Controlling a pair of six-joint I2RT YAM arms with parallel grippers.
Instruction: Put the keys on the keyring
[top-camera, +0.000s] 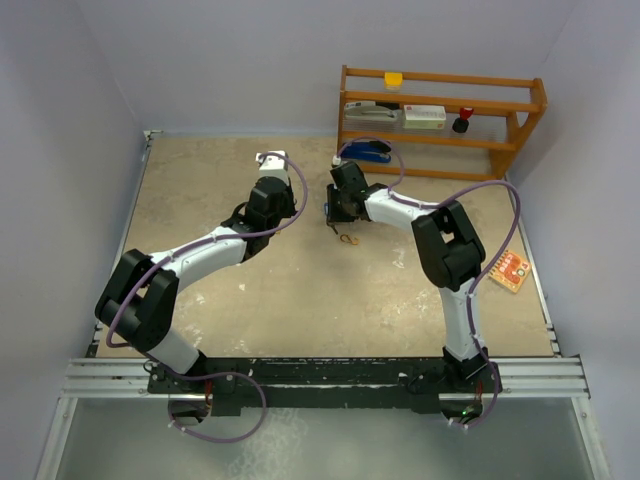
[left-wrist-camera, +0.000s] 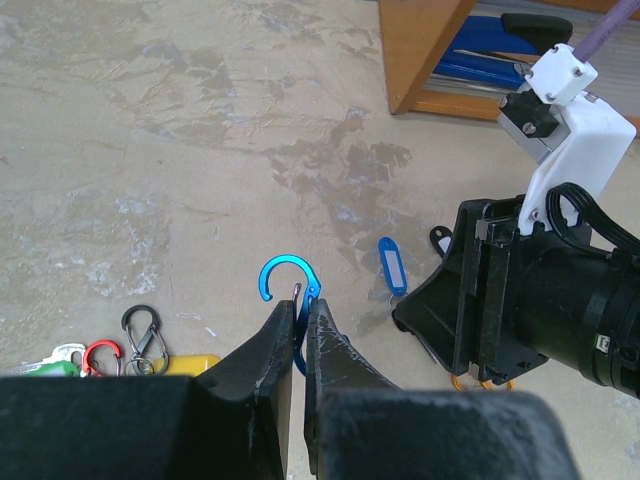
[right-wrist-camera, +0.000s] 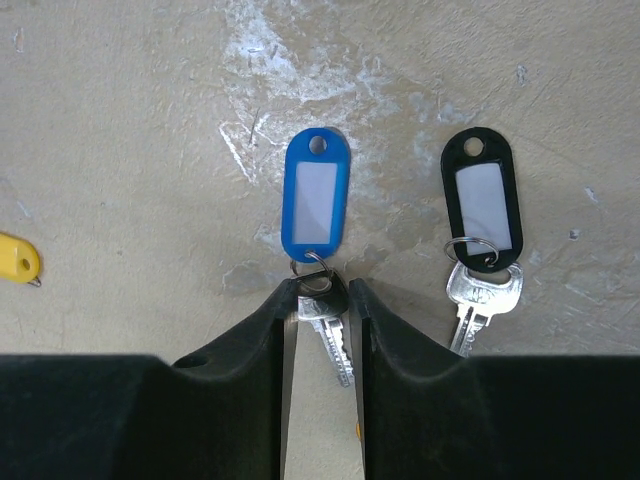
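In the left wrist view my left gripper (left-wrist-camera: 298, 312) is shut on a blue carabiner keyring (left-wrist-camera: 283, 278), whose open hook sticks out past the fingertips. A blue-tagged key (left-wrist-camera: 391, 266) lies a little to its right, under my right gripper. In the right wrist view my right gripper (right-wrist-camera: 322, 290) is part open around the head of the silver key (right-wrist-camera: 335, 340) that hangs from the blue tag (right-wrist-camera: 316, 200); the tag lies flat on the table. A black tag with a white label (right-wrist-camera: 483, 200) and its key lie just to the right. A yellow tag (right-wrist-camera: 18, 258) lies at the far left.
Beside my left fingers lie a black hook (left-wrist-camera: 143, 335), a red hook (left-wrist-camera: 100, 357), a yellow tag (left-wrist-camera: 190, 365) and a green tag (left-wrist-camera: 40, 368). An orange hook (left-wrist-camera: 480, 382) shows under the right gripper. A wooden shelf (top-camera: 440, 120) stands at the back right, and an orange card (top-camera: 510, 270) lies at the right edge.
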